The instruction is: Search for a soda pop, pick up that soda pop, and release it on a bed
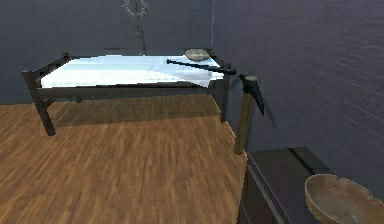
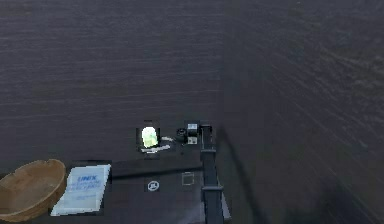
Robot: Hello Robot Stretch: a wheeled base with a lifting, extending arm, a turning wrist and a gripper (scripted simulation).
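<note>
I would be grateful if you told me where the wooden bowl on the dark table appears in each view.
Forward view: the wooden bowl sits in the bottom right corner, cut off by the picture's edge.
Arm side view: the wooden bowl sits in the bottom left corner, just left of a white booklet.
Shared landmark: the dark table that it stands on.

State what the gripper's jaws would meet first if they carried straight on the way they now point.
Probably the dark wall beyond the small pale green object already between the jaws; depth is unclear.
</note>
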